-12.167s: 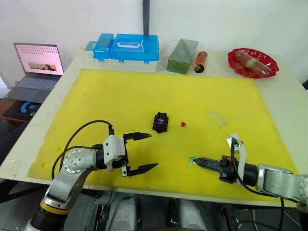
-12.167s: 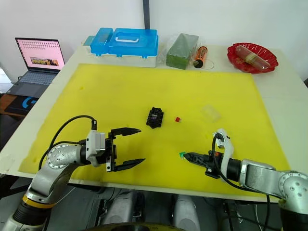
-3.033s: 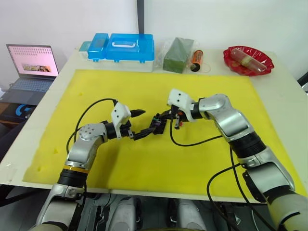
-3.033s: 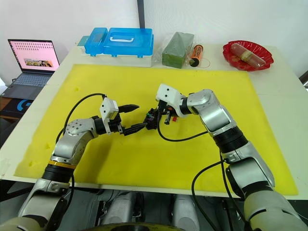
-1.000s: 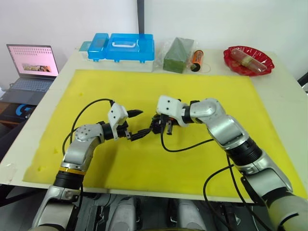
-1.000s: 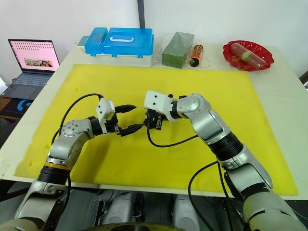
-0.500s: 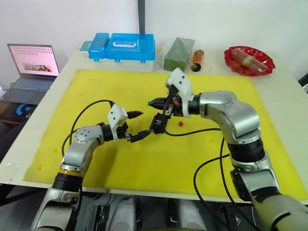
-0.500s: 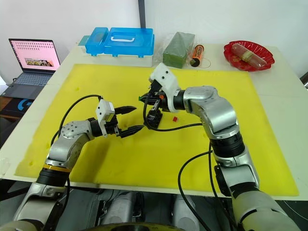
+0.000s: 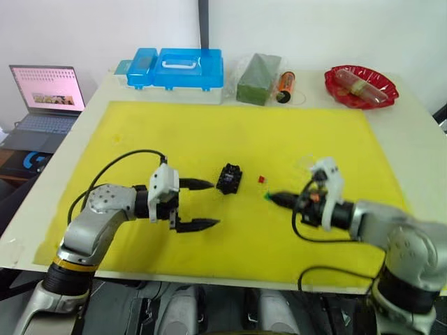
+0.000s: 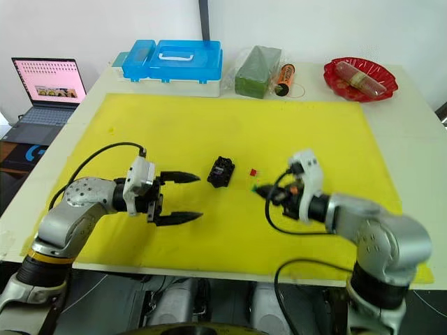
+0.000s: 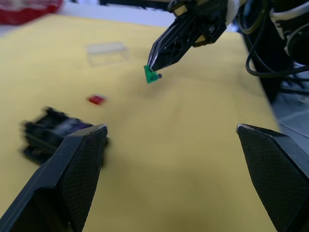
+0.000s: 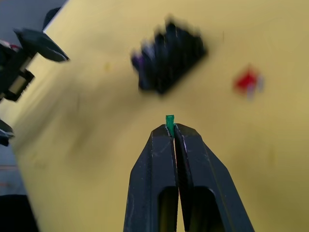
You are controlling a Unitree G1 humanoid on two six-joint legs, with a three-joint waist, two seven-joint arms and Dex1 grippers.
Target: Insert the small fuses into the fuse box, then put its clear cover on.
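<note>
Right wrist view, blurred fuse box (image 12: pixel 168 57), right gripper (image 12: pixel 171 129) pinching green fuse (image 12: pixel 169 119)

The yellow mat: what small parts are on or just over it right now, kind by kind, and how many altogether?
Small flat plastic fuses: 2, a red one lying on the mat and a green one pinched in the right gripper
Small black slotted fuse box: 1
Clear rectangular plastic cover: 1
Total: 4

Green fuse (image 11: pixel 150 74) in right hand (image 11: pixel 155 67)
</note>
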